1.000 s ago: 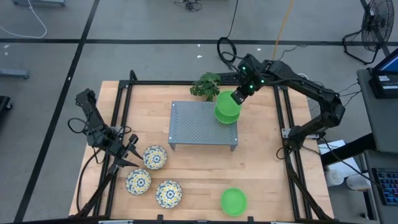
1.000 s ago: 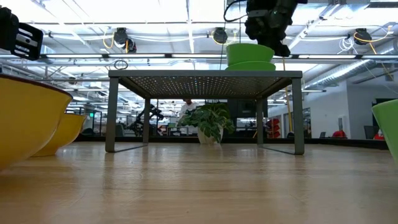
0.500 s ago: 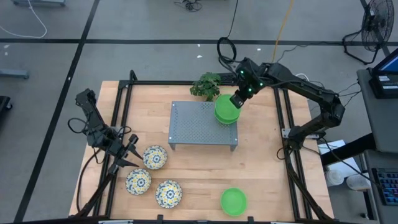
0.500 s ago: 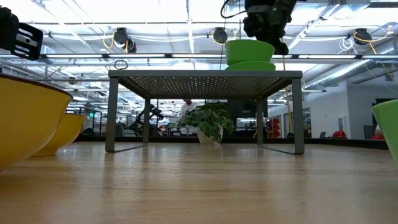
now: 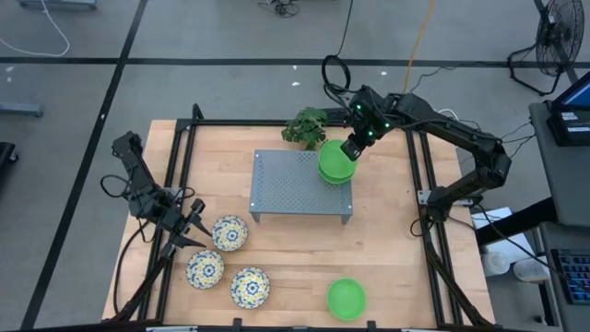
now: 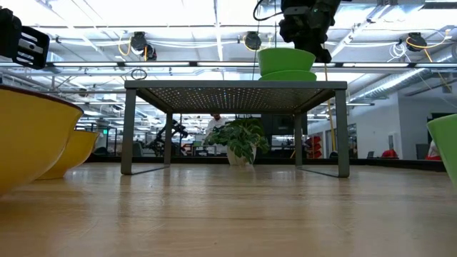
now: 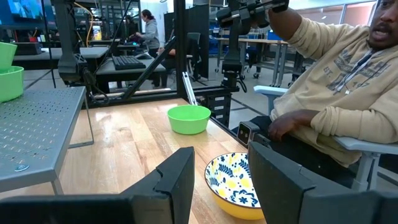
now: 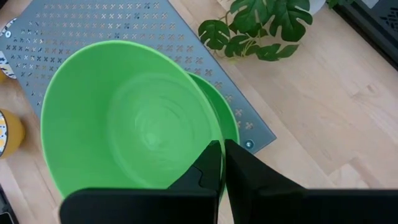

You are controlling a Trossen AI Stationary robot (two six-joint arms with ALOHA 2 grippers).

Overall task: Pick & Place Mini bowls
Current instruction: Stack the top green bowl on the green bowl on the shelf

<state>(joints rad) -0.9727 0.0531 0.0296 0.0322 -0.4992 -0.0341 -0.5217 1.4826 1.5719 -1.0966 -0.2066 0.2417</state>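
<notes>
Two green bowls [image 5: 336, 164] sit stacked on the grey rack [image 5: 300, 184] at upper centre; the right gripper [image 5: 351, 150] pinches the top bowl's rim. One green bowl [image 5: 347, 299] lies at lower centre, three floral bowls [image 5: 230, 232] at lower left beside the left gripper [image 5: 191, 231], its fingers parted, empty.

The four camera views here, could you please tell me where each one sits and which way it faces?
High view: overhead, straight down on the table; both arms show.
Low view: at tabletop height, level under the metal rack; the right gripper comes in from above.
Left wrist view: on the left arm, over its open jaws toward a floral bowl and a seated person.
Right wrist view: on the right arm, down onto the held green bowl.
Shared: high and low views both show the stacked green bowls on the rack.
</notes>
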